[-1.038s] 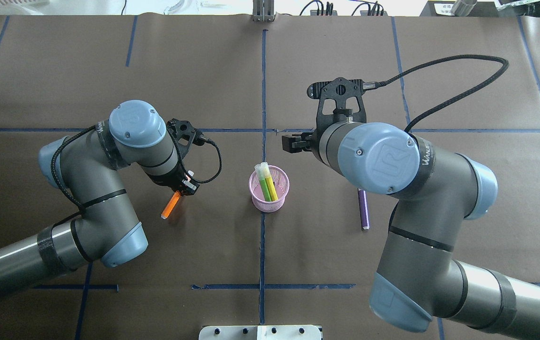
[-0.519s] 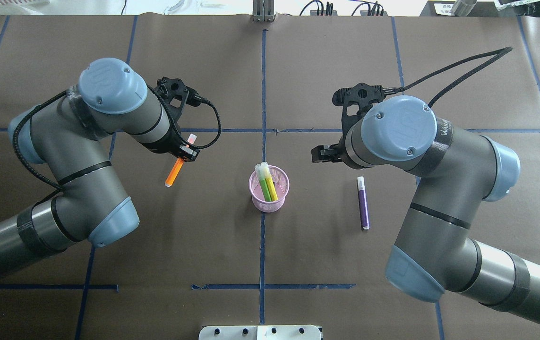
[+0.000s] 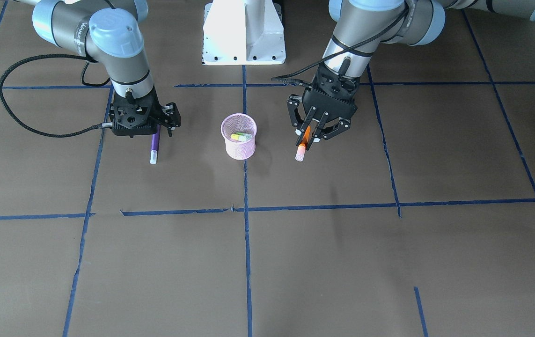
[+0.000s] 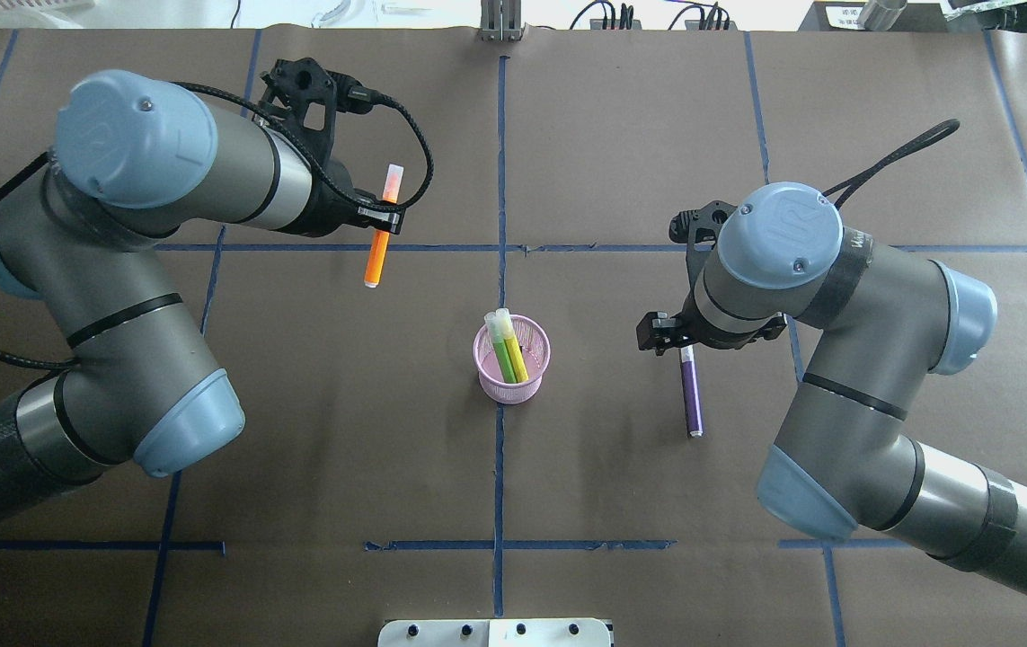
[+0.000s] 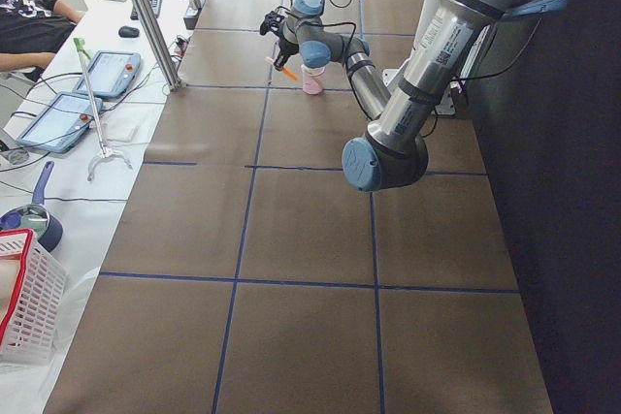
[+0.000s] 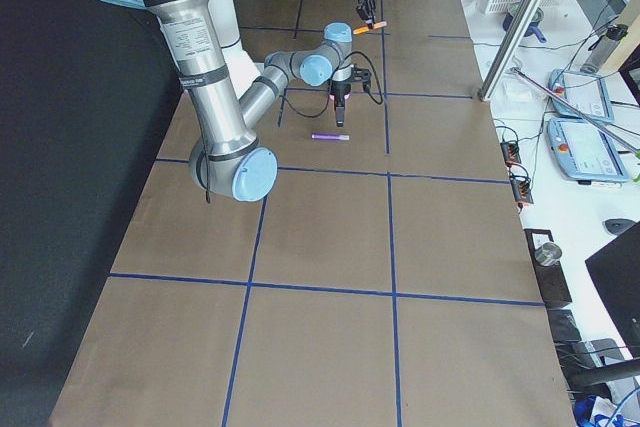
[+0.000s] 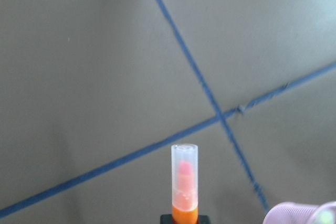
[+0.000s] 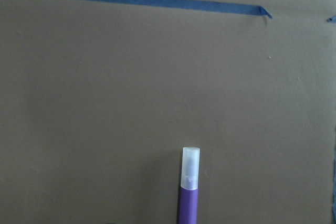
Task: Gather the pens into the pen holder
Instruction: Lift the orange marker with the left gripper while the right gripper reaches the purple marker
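Note:
The pink mesh pen holder (image 4: 513, 382) stands at the table's middle, also in the front view (image 3: 239, 147). A green pen (image 4: 506, 352) and a yellowish one lean inside it. My left gripper (image 4: 381, 220) is shut on the orange pen (image 4: 377, 256) and holds it in the air, left of the holder and farther from me; its cap shows in the left wrist view (image 7: 185, 182). The purple pen (image 4: 691, 395) lies flat to the right of the holder. My right gripper (image 3: 155, 126) hangs open over its capped end (image 8: 190, 174), apart from it.
Blue tape lines cross the brown table cover. The white robot base (image 3: 244, 32) stands at the near edge. A black cable (image 3: 28, 126) loops beside the right wrist. Tablets and a basket (image 5: 29, 288) lie beyond the table's far edge.
My left gripper has lifted the orange pen off the table and carried it away from me. My right arm has swung back and down, bringing its gripper over the purple pen's capped end.

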